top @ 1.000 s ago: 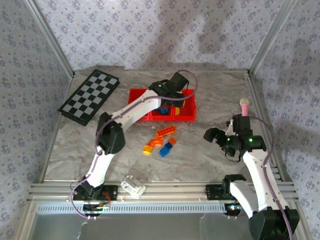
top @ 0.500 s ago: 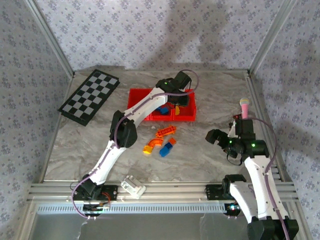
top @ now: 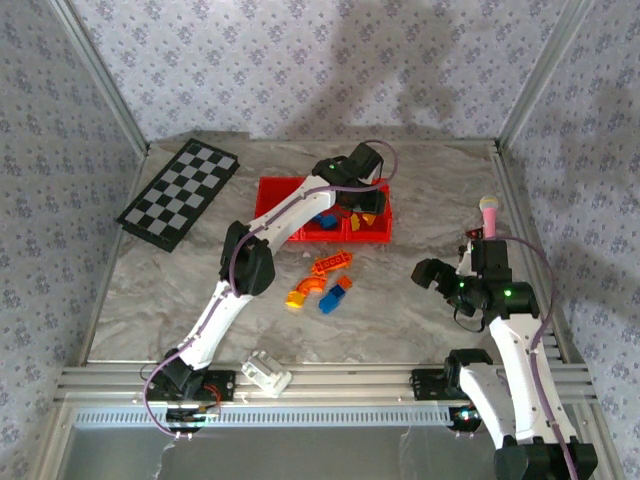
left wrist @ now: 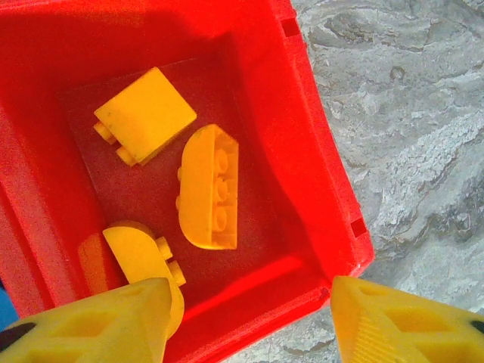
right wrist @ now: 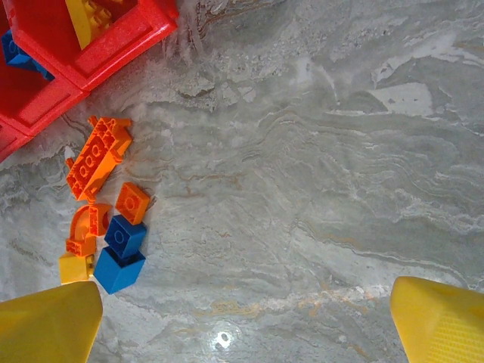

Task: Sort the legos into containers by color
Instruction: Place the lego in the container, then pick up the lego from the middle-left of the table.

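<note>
The left pincer (top: 362, 208) hangs over the right end compartment of the red bins (top: 372, 237), its yellow fingers (left wrist: 91, 325) spread apart with nothing between them. Straight below it, on that compartment's floor, lie three yellow bricks (left wrist: 204, 204): a square one (left wrist: 144, 113) farthest ahead of the fingertips, a curved studded one (left wrist: 208, 178) just beside it under the middle of the gap, and a rounded one (left wrist: 140, 257) nearest, partly hidden behind the left finger. In the next compartment, to this pincer's left, blue pieces (top: 323, 218) show. The right pincer (top: 425, 272) hovers over bare desk (right wrist: 318, 151), well apart from the bins, its jaws wide and empty. Ahead of it and to its left a loose cluster of legos (top: 322, 283) lies on the desk: a long orange brick (right wrist: 97, 155) farthest from it, then a small orange square (right wrist: 132, 203), an orange arch (right wrist: 83, 227), two blue bricks (right wrist: 125, 234) touching each other, and a small yellow brick (right wrist: 73, 266) closest to its left finger. This cluster lies to the left of both pincers, nearer the arm bases than the bins are. Far to the left pincer's left a checkerboard (top: 180, 192) lies near the desk's back left corner, and a white block (top: 265, 372) sits at the near edge by the left arm's base. Just beyond the right pincer, toward the desk's right edge, a pink-topped object (top: 490, 210) stands upright.
</note>
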Controlling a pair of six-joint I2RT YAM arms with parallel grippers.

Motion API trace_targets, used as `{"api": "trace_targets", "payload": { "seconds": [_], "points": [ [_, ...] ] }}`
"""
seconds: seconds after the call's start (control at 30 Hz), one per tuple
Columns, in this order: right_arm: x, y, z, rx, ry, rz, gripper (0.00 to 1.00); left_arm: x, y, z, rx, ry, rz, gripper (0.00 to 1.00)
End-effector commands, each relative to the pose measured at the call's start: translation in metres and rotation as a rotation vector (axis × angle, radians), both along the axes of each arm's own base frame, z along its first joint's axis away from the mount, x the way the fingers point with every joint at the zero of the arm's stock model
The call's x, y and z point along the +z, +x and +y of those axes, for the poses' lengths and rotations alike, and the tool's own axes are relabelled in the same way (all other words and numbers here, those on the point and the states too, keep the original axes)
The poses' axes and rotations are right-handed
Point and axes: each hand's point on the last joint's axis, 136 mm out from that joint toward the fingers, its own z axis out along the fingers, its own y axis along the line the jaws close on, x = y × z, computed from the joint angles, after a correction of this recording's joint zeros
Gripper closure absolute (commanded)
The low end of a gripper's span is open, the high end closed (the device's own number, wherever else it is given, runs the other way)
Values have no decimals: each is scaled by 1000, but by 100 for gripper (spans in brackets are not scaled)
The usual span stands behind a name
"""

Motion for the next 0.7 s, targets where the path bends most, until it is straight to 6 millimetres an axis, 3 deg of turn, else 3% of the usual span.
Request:
{"api": "trace_targets", "payload": {
  "seconds": [0.0, 0.17, 0.27, 0.3, 0.47, 0.67],
  "points": [
    [3, -3, -1, -2, -3, -3, 0, 20, -1, -2, -41, -22, -29, 39],
    [4, -2, 4, 3, 30, -10, 0, 53, -7, 7, -101, -10, -95, 27],
    [4, -2, 2, -9, 30, -22, 0, 66, -15, 22, -115, 23, -122, 3],
    [5, -2, 2, -12, 30, -26, 0, 69, -19, 28, -120, 31, -128, 0],
    [5, -2, -1, -29, 18, -34, 0, 72, -48, 57, -131, 38, -135, 0],
    [1, 5, 5, -37, 69, -35, 0, 52, -111, 100, -185, 92, -92, 1]
  ]
}}
